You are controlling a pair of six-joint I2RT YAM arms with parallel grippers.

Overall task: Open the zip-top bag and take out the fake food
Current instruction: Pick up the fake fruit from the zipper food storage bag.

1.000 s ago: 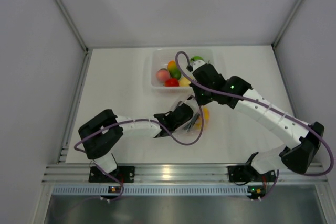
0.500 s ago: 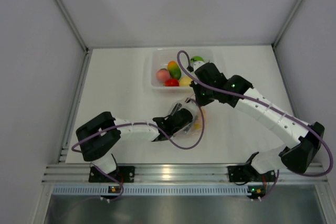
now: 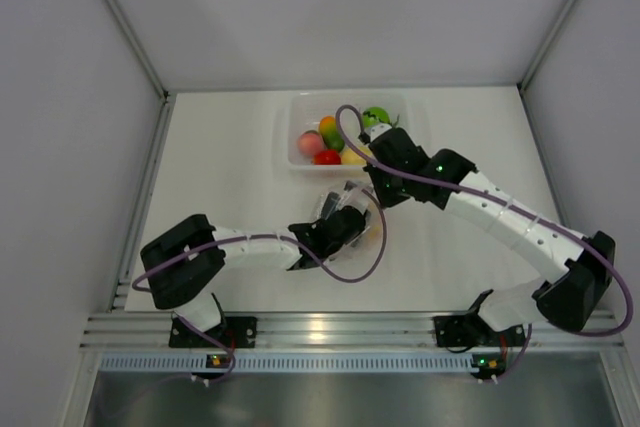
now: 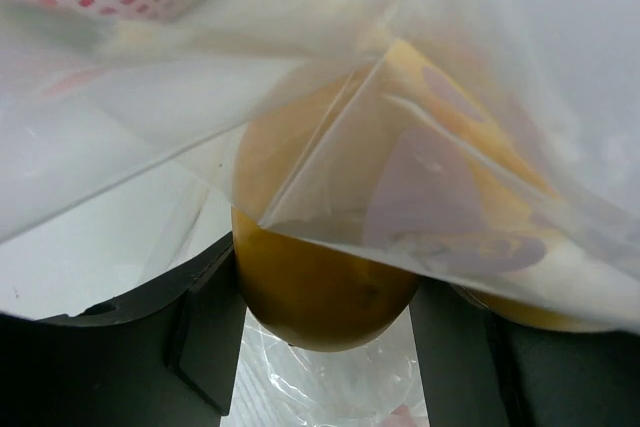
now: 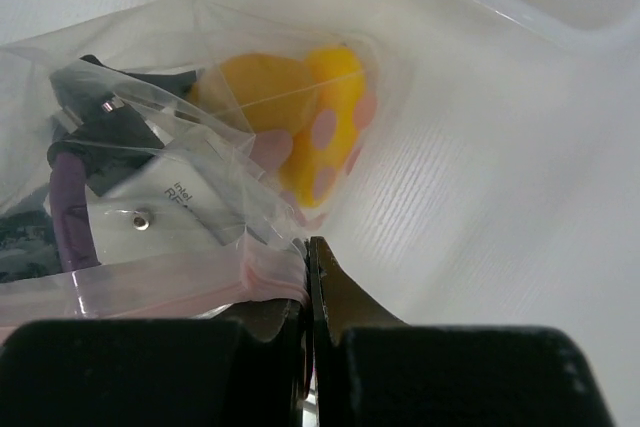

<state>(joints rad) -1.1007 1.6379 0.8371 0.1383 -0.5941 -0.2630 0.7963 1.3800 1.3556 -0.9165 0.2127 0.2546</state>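
Two pieces of fake food (image 5: pixel 290 97) sit inside the bag (image 5: pixel 200 37): a yellow fruit (image 4: pixel 320 287) and, just beside it, a spotted piece (image 5: pixel 335 117), yellow with pink dots. Your left gripper (image 4: pixel 322 272) is inside the bag's mouth, its fingers (image 4: pixel 200 327) apart around the yellow fruit and pressed to it on both sides, with plastic draped over the top. Your right gripper (image 5: pixel 308 267) has its fingers together, pinching the pink strip (image 5: pixel 150 292) at the bag's edge; the strip runs off to the left of the pinch in that wrist view. From above, the bag is on the table (image 3: pixel 230 167) near the middle, just near of the tub (image 3: pixel 300 112), the left arm reaching it from the near left and the right arm from the near right. The tub stands at the far side and holds more food (image 3: pixel 330 139): red, green, orange, pink and yellow pieces. The bag does not lie flat: your right gripper holds its edge up above the table.
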